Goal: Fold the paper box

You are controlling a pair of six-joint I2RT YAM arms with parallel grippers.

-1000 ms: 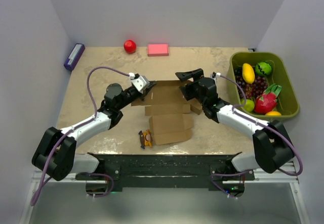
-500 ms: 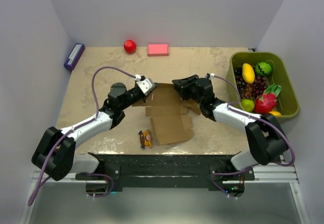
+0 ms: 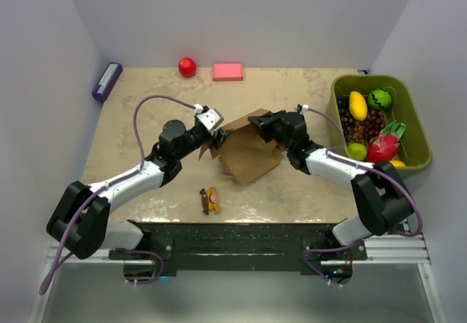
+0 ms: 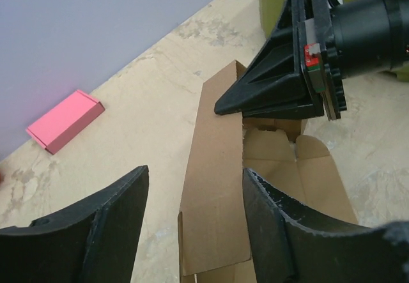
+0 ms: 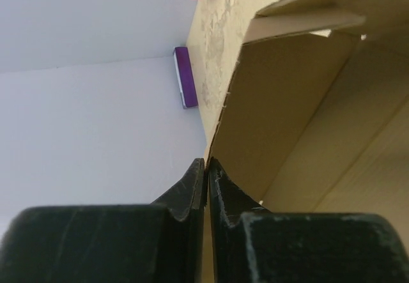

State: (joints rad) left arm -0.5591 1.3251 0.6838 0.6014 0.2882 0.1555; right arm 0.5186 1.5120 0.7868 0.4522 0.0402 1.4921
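two arms, one sheet of brown cardboard; items are listed from largest to smallest.

the bench carries everything shown. the green bin, holding toy fruit, stands well to the right of the paper box. the paper box sits at mid-bench between the two arms, partly lifted. one long panel is raised on edge, and the other panels and tabs hang or lie open below it.

the right arm's fingers are together, clamped on the upper edge of the raised panel from the box's right side. the left arm's fingers are apart, one on each side of the same panel at the box's left end. whether either one touches the card cannot be told.

the purple box, pink block and red ball lie beyond the paper box, well apart from it. the wrapped sweet lies near the box on its near left side.

progress, as a judgement: early to middle. the sheet is off the flat and one wall is stood up. no closed corner, tucked tab or finished oblong shape is visible. the remaining walls need raising and the flaps need locking in.
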